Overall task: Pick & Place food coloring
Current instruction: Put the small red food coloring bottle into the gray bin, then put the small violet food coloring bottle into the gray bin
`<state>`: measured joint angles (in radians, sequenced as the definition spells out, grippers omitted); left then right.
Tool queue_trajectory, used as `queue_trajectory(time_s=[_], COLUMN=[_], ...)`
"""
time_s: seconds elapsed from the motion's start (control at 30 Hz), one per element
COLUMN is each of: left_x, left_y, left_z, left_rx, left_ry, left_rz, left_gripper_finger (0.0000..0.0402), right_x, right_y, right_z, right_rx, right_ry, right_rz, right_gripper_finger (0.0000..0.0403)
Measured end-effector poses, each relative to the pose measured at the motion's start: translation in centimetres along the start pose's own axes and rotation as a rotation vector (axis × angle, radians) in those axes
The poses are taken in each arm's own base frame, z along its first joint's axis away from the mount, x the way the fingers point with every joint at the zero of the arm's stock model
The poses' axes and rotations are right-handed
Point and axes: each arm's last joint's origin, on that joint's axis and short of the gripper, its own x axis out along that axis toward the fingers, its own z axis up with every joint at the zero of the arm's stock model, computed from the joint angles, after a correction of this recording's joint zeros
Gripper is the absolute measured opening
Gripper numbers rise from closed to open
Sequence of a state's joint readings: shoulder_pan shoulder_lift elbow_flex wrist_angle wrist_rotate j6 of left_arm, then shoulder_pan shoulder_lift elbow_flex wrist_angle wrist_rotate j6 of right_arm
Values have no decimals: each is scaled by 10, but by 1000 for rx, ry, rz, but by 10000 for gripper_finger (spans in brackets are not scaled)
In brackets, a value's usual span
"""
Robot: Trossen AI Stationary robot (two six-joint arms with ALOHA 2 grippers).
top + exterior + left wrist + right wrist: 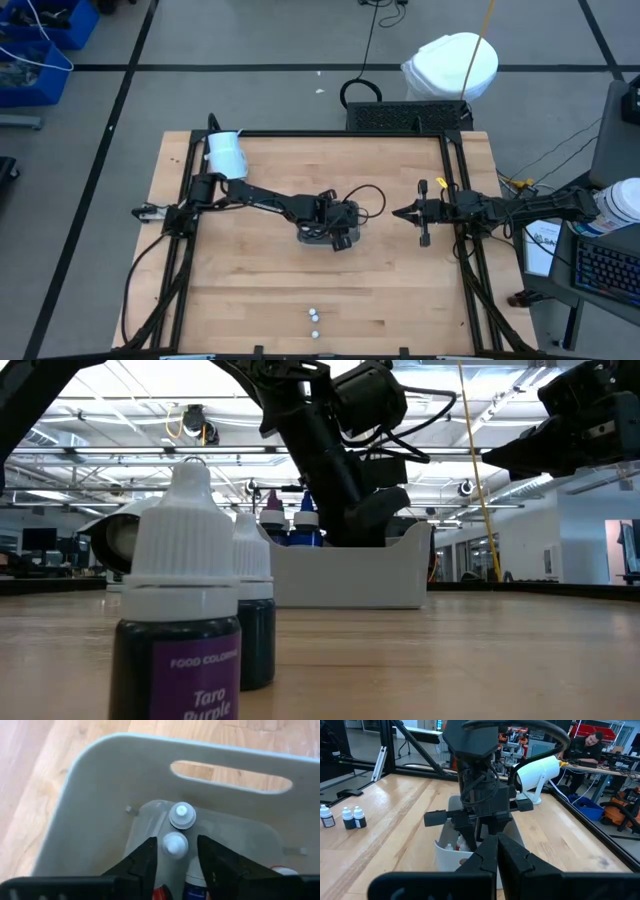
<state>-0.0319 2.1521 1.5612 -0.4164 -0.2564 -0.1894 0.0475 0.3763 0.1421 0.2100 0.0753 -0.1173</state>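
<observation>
A pale grey tray (pixel 310 237) sits mid-table with food coloring bottles standing in it. My left gripper (pixel 175 840) reaches down into the tray, open. Its fingers stand on either side of a white-capped bottle (pixel 175 844), with narrow gaps showing. A second white cap (pixel 182 815) stands just beyond it. Red and blue bottles (pixel 290 520) show over the tray wall (pixel 345 575). More food coloring bottles (pixel 314 324) stand upright near the table's front edge, close up in the low view (pixel 190 610). My right gripper (pixel 415 213) waits shut at the right, held level.
A large white cylinder (pixel 225 152) lies at the table's far left corner. Black frame rails (pixel 465 250) run along the table's sides. Bare wood lies between the tray and the front bottles. A person (pixel 592 742) sits at a desk beyond the table.
</observation>
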Motion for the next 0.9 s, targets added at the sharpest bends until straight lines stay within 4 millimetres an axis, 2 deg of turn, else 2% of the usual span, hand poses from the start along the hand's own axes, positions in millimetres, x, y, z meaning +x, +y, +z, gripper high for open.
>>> queue_trajectory(time_s=[0.2,0.3,0.37,0.47,0.63,0.73,0.9], left_x=[-1,-10,-25,-58,-116,-151,-175], left_y=[-1,0,2,7,5,-15,-73], left_z=[0,6,20,44,65,63,34], left_rx=[4,13,12,11,33,96,158], left_ry=[6,-14,-57,-104,-74,-20,111], left_rz=[-38,-32,-25,-11,-20,-110,-251], left_gripper_finger=[199,215,222,229,229,221,162], right_x=[0,0,0,0,0,0,0], right_y=[0,0,0,0,0,0,0], right_z=[0,0,0,0,-1,-2,-3], right_rx=[-4,-4,-4,-4,-4,-5,-6], right_ry=[2,2,2,2,5,20,33], right_rz=[0,0,0,0,-1,1,3], right_gripper_finger=[0,0,0,0,0,0,0])
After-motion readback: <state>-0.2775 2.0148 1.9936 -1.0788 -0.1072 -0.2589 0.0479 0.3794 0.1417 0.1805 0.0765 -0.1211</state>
